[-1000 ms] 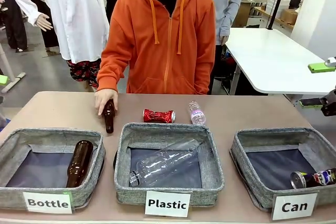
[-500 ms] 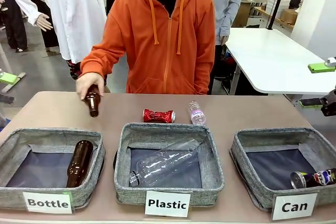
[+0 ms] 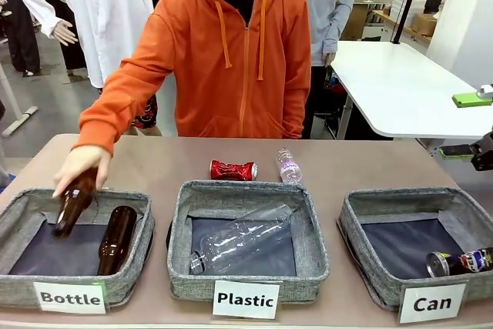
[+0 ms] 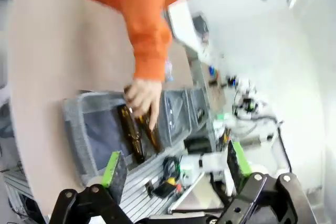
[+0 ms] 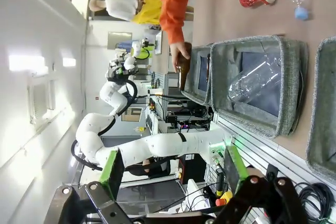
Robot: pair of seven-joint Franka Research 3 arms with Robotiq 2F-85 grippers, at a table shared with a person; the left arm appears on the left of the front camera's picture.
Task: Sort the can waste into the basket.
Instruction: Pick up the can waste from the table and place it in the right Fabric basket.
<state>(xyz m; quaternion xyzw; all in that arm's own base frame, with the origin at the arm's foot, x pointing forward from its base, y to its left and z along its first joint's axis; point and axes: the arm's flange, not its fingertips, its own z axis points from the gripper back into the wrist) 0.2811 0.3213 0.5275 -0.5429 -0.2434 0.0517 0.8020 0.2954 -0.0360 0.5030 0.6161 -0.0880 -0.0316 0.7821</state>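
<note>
Since the earlier frames, the person's hand [image 3: 77,167] is found moved from the table top behind the left basket to a position over that basket's far left corner. The brown glass bottle held in that hand [image 3: 72,206] is now tilted neck-down into the basket. All other items are recorded as unchanged in position.

The left gripper [image 4: 176,163] is seen with its green-padded fingers well apart. Nothing is held between them and nothing is touched. The right gripper [image 5: 173,169] is likewise spread wide, empty and clear of all objects.

The square grey fabric basket labelled "Bottle" [image 3: 115,195] is found to contain a second brown glass bottle [image 3: 117,238], lying on its side on the dark lining towards the right wall. The middle grey fabric basket labelled "Plastic" [image 3: 246,189] holds one large crumpled clear plastic bottle [image 3: 243,240], laid diagonally. The grey fabric basket labelled "Can" [image 3: 416,196], at the robot's right, holds the dark printed drink can with a silver end [image 3: 461,262], lying on its side in the near right corner.

The crushed shiny red drink can [image 3: 233,170] is located outside the baskets, lying on the tan table [image 3: 385,163] just behind the "Plastic" basket. A small clear plastic bottle with a pink label [image 3: 289,166] lies near it, on its right.
</note>
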